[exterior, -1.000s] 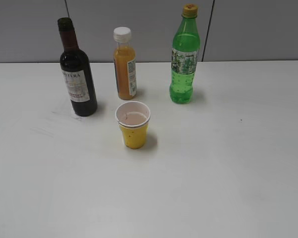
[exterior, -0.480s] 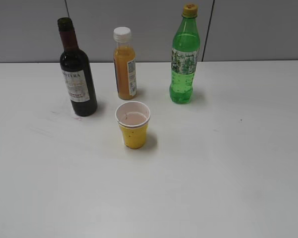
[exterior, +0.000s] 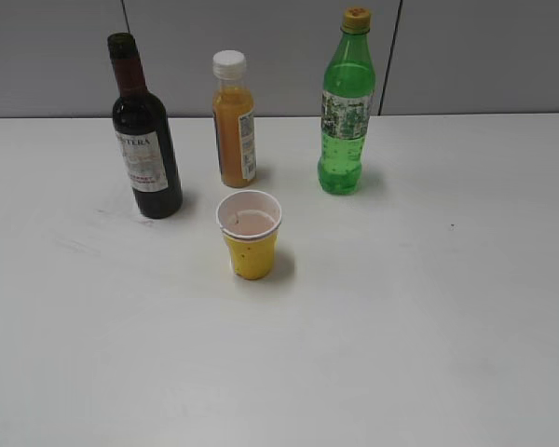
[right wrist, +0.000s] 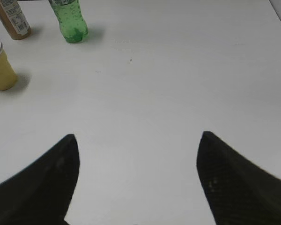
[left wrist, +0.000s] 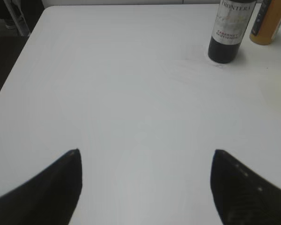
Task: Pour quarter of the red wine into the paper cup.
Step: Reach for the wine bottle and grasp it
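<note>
Standing untouched on the bench, both sets of jaws spread wide and holding nothing.

Sitting upright at back left: wine bottle (exterior: 146, 149), dark glass, maroon foil neck, white label, just beside juice bottle (exterior: 234, 121). Probably handling heavy, rigid, slick and breakable; likely gripping best around the labelled body. Waiting nearby in front: yellow cup (exterior: 251, 235), light and crushable.

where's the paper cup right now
In the exterior view the paper cup stands upright near the table's middle, in front of the orange juice bottle and right of the red wine.
</note>
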Robot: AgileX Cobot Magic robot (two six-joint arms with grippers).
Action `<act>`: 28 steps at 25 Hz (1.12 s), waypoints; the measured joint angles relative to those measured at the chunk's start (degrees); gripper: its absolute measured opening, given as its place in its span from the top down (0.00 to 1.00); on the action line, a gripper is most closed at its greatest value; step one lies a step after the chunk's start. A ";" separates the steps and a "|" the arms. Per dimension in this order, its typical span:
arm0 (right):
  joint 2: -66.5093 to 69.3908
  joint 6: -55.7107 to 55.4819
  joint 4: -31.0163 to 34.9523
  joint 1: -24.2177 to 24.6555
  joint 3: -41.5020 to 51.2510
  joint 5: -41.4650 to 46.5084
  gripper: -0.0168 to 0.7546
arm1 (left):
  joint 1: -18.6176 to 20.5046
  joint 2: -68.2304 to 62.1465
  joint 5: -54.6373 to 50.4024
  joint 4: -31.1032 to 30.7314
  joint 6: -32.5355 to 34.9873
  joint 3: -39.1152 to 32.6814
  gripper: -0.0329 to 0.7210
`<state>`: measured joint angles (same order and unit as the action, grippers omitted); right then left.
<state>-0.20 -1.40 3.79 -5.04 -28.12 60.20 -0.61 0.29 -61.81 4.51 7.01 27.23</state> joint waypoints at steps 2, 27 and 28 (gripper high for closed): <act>0.00 0.00 0.00 0.00 0.00 0.00 0.21 | 0.00 0.04 1.61 0.00 0.00 0.52 0.09; 0.00 0.05 0.00 0.00 0.00 -0.31 0.21 | -3.94 -54.50 86.39 4.40 2.20 -1.96 0.12; 0.00 0.05 0.00 0.00 0.00 -0.31 0.21 | -5.23 -57.56 89.06 3.96 2.12 -1.96 0.13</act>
<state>-0.20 -1.34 3.79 -5.04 -28.12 59.89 -5.85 -57.27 27.25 8.47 9.14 25.27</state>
